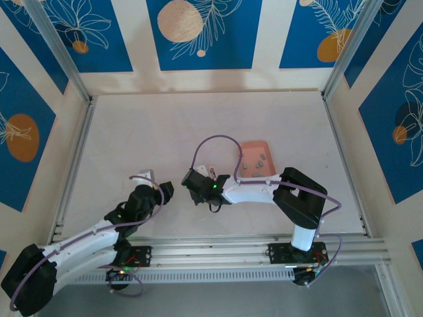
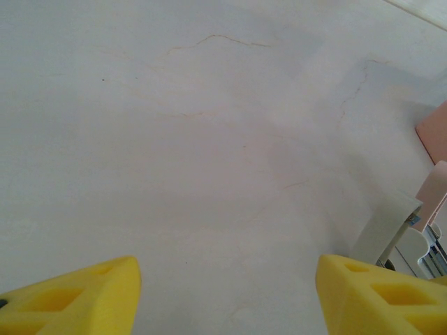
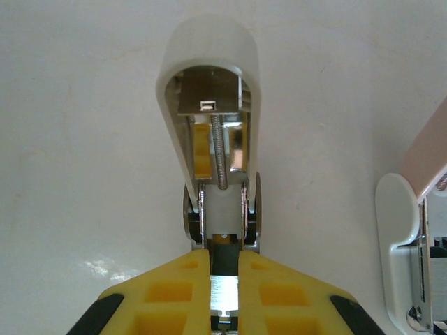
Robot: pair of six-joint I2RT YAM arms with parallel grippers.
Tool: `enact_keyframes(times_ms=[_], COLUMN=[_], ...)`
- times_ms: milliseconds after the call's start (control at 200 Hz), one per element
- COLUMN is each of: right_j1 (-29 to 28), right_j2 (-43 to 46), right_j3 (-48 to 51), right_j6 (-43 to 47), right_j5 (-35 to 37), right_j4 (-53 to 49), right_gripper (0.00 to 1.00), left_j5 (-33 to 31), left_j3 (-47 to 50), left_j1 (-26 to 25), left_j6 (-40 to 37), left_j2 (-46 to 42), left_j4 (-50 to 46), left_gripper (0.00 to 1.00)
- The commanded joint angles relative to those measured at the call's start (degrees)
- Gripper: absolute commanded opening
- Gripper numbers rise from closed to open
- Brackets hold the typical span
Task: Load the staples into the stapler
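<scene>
The stapler (image 1: 207,170) lies open near the table's middle. In the right wrist view its white cover (image 3: 209,84) is swung up, showing the spring and metal channel. My right gripper (image 3: 223,257) (image 1: 197,179) is shut on the stapler's metal rail at the hinge. The staples (image 1: 258,160) are small grey pieces in a shallow pink tray (image 1: 247,146), just right of the stapler. My left gripper (image 2: 227,269) (image 1: 163,190) hangs open over bare table to the stapler's left, with nothing between its yellow fingers (image 2: 84,296). A part of the stapler (image 2: 391,227) shows at that view's right edge.
A white and metal part with a pinkish edge (image 3: 408,258) sits at the right side of the right wrist view. The tray's corner (image 2: 436,132) shows at the right of the left wrist view. Metal frame rails (image 1: 73,165) border the table on each side.
</scene>
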State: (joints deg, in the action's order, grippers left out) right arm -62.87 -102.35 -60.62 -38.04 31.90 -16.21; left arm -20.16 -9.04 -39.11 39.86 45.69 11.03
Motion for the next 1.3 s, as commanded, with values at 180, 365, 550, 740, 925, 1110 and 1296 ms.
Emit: enact_keyframes(times_ms=[180,365,550,740,925,1110,1296], right_j1=[0.1,0.0,0.1,0.0,0.1,0.1,0.1], right_j2=[-1.4,-1.9,-2.2,-2.2,-2.0,-1.5,-1.2], right_j3=[-1.8,-2.3,-2.7,-2.8,-3.0,-2.7,-2.7], right_j6=[-1.3,-1.3,-1.1,-1.0,-1.0,-1.1,-1.1], right_j5=[0.1,-0.1,-0.6,-0.6,-0.4,-0.3,0.0], right_j4=[-2.9,-3.6,-3.7,-3.7,-3.8,-3.3,-3.2], right_gripper=[0.13,0.13,0.14,0.17,0.2,0.22,0.24], left_j5=[0.0,0.0,0.0,0.2,0.4,1.0,1.5], left_j3=[0.9,0.9,0.9,0.9,0.8,0.7,0.5], left_j1=[0.8,0.8,0.8,0.8,0.7,0.8,0.7], left_j6=[-1.4,-1.4,-1.5,-1.6,-1.7,-1.7,-1.9], left_j2=[-1.0,-1.0,-1.0,-0.9,-0.7,-0.1,0.3], left_j4=[-1.2,-1.1,-0.8,-0.4,0.2,0.7,1.2], left_gripper=[0.67,0.67,0.67,0.67,0.67,0.67,0.67])
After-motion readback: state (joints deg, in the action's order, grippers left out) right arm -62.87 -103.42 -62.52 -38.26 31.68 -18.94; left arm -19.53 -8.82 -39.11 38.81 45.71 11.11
